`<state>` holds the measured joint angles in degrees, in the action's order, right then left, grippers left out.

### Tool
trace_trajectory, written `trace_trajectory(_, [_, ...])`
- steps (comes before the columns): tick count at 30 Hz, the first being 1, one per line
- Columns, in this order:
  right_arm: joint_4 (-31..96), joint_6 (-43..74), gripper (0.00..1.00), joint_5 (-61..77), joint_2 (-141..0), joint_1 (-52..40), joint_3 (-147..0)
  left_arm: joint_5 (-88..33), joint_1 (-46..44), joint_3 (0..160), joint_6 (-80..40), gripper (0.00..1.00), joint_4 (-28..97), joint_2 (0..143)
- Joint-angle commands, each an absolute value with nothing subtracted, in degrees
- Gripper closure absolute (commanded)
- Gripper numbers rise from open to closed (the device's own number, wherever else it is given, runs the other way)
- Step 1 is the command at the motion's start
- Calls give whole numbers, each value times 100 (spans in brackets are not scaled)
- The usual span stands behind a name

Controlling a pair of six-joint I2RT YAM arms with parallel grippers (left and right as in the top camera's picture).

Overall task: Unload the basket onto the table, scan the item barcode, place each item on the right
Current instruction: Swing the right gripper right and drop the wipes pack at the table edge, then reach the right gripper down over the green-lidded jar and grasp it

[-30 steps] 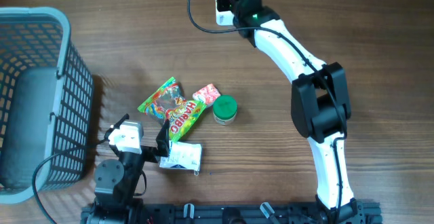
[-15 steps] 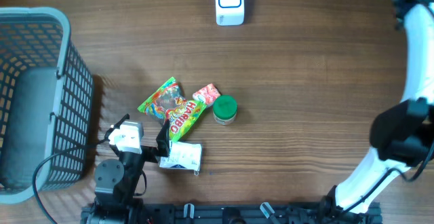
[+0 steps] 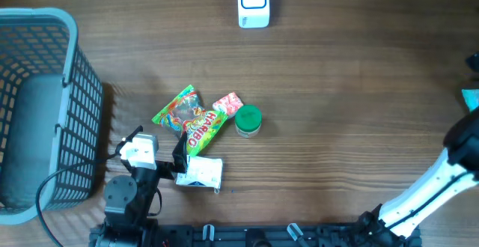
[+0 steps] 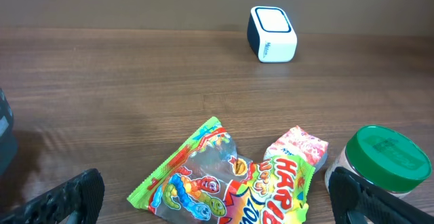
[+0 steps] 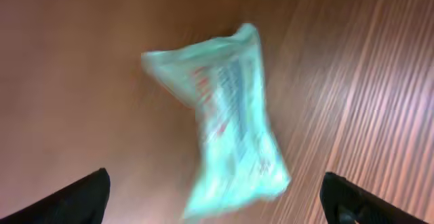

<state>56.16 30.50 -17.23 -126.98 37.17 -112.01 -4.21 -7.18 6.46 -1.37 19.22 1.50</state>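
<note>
Right wrist cam: teal pkt (image 5: 230, 115), blurred, sits at 12 o'clock of our right gripper (image 5: 217, 200), jaws apart w/ nothing held. We judge it light, soft, slippery film; pinch an end seal. Left gripper (image 4: 222, 198) apart too.

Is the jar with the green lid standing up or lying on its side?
The jar is standing up: from above its green lid faces straight up, and the left wrist view shows it on top.

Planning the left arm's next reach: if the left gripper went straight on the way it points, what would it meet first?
Probably the Haribo gummy bag, lying flat just ahead of the open left gripper, though it might pass over it; the white scanner stands far beyond.
</note>
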Motion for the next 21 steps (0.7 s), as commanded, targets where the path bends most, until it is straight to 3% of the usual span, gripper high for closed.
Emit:
trace_trajectory(1, [5913,3535,0,471,-11310,3334,-11406,-469,-740,585,-196,0,1898,123])
trace_trajectory(5, [7450,3538,0,2644,-11037,2025,-11382,-469,-740,585,-198,0,1898,123])
trace_trajectory(9, [8077,3503,0,2829,-11048,-30,-10982,-469,-740,585,-196,0,1898,123])
trace_trajectory(10, [8099,3931,0,2773,-11048,-447,-10860,-469,-740,585,-198,0,1898,123])
trace_trajectory(15, [8068,8294,0,2001,-11048,-2165,-10545,-469,-740,585,-198,0,1898,123])
trace_trajectory(21, [8088,10610,0,1492,-11050,-3247,-10527,-469,-740,585,-198,0,1898,123])
